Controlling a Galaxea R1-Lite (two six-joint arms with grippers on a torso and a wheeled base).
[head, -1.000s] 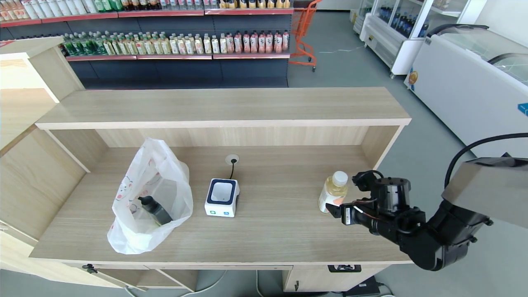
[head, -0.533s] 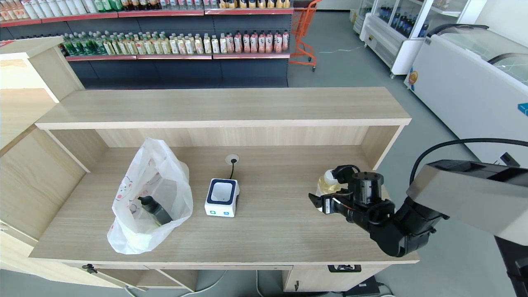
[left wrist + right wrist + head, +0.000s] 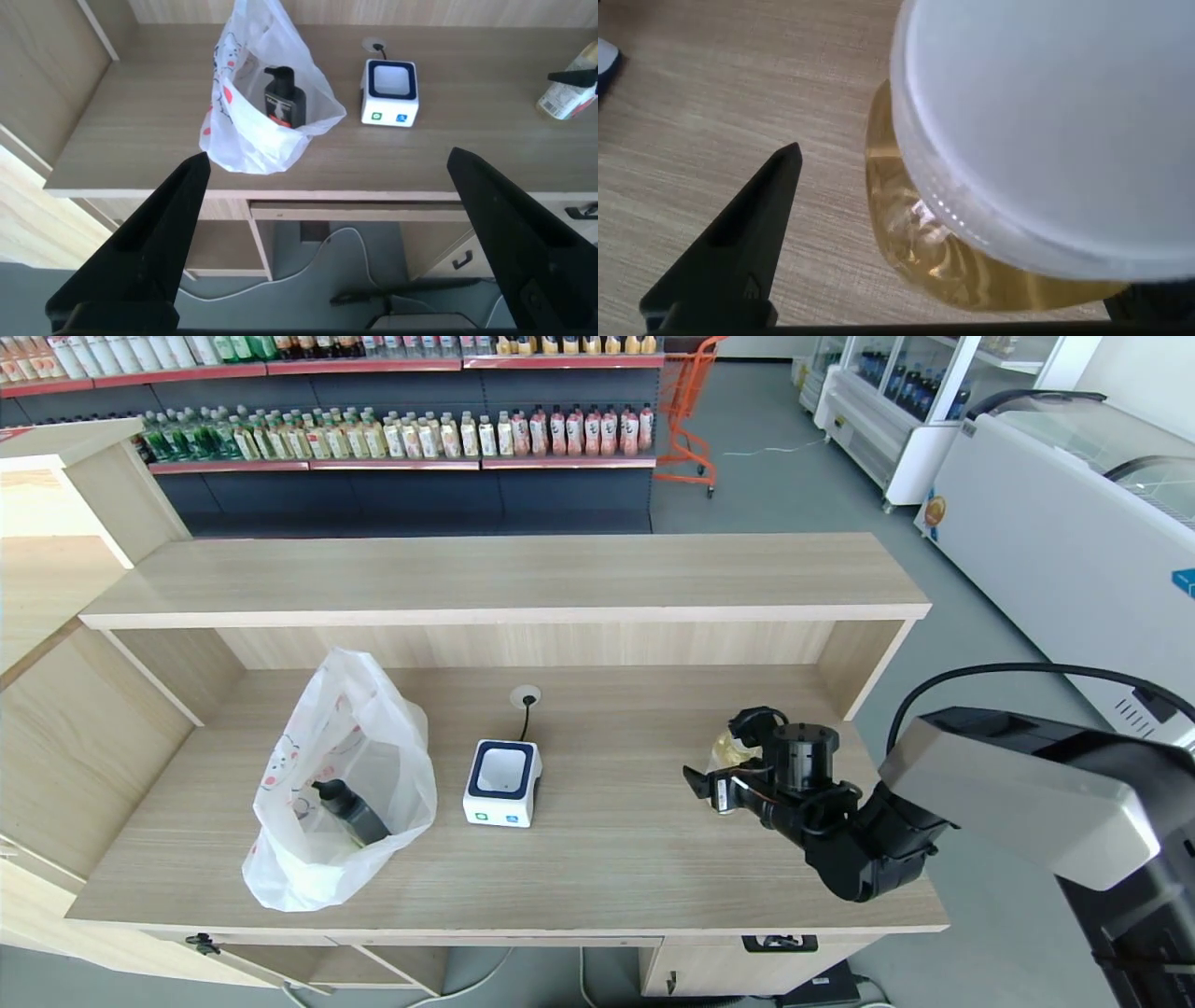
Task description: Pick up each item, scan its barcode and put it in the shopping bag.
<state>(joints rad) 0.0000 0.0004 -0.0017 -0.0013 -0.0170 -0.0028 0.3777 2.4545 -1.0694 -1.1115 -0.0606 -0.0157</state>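
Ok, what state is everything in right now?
shopping bag: open, standing on counter, black pump bottle inside.
scanner: upright on counter, nothing over it.
drink bottle: upright, capped, on counter, not lifted.
right gripper: open, around drink bottle.
left gripper: open, empty.

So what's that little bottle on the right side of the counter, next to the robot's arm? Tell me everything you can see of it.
It is a small clear plastic bottle of pale yellow liquid with a wide white cap. It seems to stand upright on the wooden counter, to the right of the scanner. The right hand is open around it, and a gap shows between the bottle and one finger.
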